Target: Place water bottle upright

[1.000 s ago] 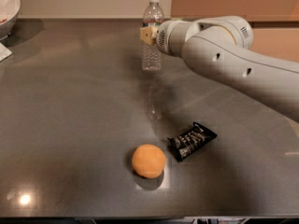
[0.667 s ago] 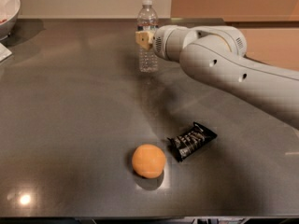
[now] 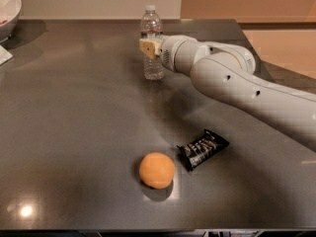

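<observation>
The water bottle [image 3: 153, 67] is a small clear ribbed bottle with a white cap. It stands upright at the back middle of the dark table [image 3: 74, 112], its base at or just above the surface. My gripper [image 3: 149, 48] reaches in from the right on a white arm. It is shut on the water bottle's middle, and one tan finger [image 3: 147, 47] shows across the bottle's front.
An orange [image 3: 157, 170] lies near the front middle, with a black snack packet [image 3: 203, 148] just to its right. A white bowl [image 3: 7, 9] sits at the back left corner. A white object [image 3: 3, 56] shows at the left edge.
The gripper has carried the water bottle a little to the left and slightly lower, keeping it upright. The orange and the packet have not moved.
</observation>
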`<state>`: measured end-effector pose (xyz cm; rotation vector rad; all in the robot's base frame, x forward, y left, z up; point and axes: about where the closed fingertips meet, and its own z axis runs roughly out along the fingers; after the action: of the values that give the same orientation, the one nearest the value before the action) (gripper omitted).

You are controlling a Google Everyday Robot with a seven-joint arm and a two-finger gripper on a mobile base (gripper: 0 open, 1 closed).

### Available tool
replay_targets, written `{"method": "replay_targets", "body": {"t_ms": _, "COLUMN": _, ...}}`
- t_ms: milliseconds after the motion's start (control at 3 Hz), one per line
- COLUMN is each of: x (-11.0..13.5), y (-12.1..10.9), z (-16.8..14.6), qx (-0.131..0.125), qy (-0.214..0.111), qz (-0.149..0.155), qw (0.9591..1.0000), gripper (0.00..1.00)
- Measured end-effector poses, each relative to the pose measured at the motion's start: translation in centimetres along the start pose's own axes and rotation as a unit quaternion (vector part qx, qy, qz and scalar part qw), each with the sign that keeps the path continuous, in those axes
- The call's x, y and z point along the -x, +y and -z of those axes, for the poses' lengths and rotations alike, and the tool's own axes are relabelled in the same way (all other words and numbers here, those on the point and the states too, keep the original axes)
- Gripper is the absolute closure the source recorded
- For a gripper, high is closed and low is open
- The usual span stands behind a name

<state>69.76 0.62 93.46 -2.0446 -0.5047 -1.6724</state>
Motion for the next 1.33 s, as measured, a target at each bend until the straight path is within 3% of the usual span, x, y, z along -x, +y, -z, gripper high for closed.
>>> {"method": "replay_targets", "body": {"t_ms": 667, "x": 0.3, "y": -0.7, "z": 0.6, "qx": -0.023, "qy": 0.058, "qz": 0.04, "qw": 0.9973, "gripper": 1.0}}
{"method": "replay_targets", "body": {"t_ms": 1333, "x": 0.8, "y": -1.1, "z": 1.5, "qx": -0.032, "qy": 0.081, "qz": 0.066, "qw": 0.9941, "gripper": 1.0}}
